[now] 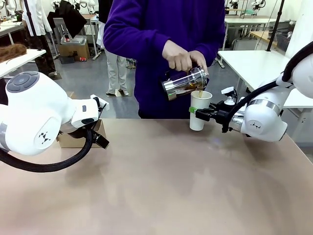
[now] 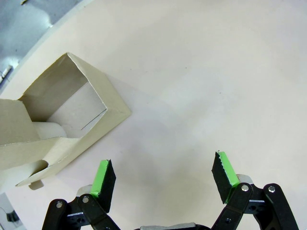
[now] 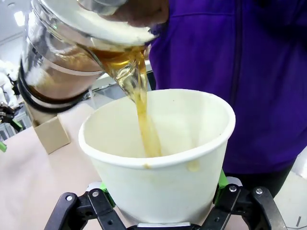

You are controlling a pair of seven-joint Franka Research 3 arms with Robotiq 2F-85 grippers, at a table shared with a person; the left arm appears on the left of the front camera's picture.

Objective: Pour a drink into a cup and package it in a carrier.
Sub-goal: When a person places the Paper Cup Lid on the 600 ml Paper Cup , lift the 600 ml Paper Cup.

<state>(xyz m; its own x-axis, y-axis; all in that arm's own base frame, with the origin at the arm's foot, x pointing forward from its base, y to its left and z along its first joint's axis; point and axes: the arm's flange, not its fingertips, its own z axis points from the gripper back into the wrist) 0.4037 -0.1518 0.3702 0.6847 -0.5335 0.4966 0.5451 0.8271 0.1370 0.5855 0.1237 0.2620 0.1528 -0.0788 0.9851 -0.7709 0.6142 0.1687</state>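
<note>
The left arm [image 1: 34, 117] is showing glossy white rounded shells, a grey disc cap [image 1: 22, 81] at its 11 o'clock, and a thick black cable [image 1: 49, 168] looping beneath at 6 o'clock. The right arm [image 1: 266, 122] is carrying a silver band [image 1: 264, 106] and black hose [image 1: 254, 93]. The left gripper [image 2: 163, 160] is showing black links, silver screws [image 2: 245, 188], green pads [image 2: 101, 176]. The person [image 1: 161, 49] is wearing a purple long-sleeved top [image 1: 142, 29].

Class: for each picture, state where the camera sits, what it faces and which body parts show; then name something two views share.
Front: robot's side, facing across the table at the pouring person; both arms show.
Left wrist: looks down at the carrier; open left gripper shows.
Right wrist: faces the cup and carafe; right gripper flanks the cup.
Front and right wrist share cup, carafe.
</note>
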